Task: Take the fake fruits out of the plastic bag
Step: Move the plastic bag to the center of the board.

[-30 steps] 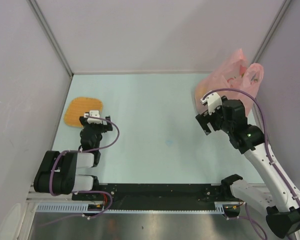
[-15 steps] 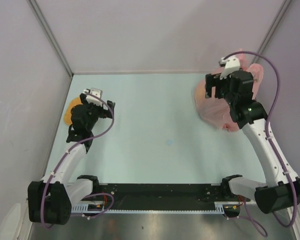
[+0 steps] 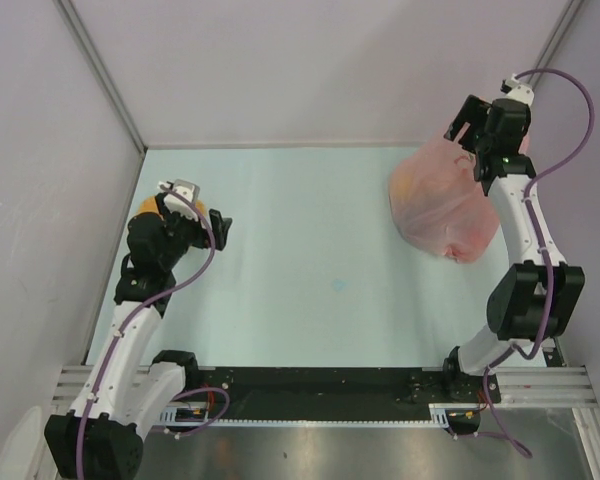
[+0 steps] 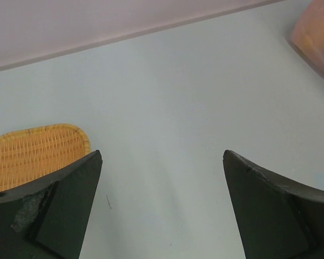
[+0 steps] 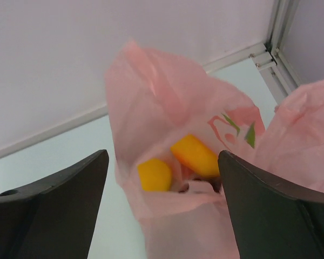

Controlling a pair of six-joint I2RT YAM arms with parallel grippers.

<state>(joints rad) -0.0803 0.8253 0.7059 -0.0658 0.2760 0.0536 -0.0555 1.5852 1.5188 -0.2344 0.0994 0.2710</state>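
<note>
Right fingers [image 5: 48, 210] apart, nothing between them but air, facing open mouth of pink plastic bag [image 5: 151, 97], yellow-orange fake fruits [image 5: 197, 155] inside, bag at far right of table [image 3: 320, 220], left fingers [image 4: 48, 210] apart, empty, near woven tray [image 4: 32, 151].

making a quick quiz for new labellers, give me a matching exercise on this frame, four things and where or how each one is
Things:
1 plastic bag
2 woven tray
3 left hand
4 right hand

Places or states:
a near the left edge of the table
b open, looking into a pink mouth at yellow fruits
c far right of the table, slumped, fruit inside
d open over bare table, orange weave beside one finger

Pairs: 1-c, 2-a, 3-d, 4-b
</note>
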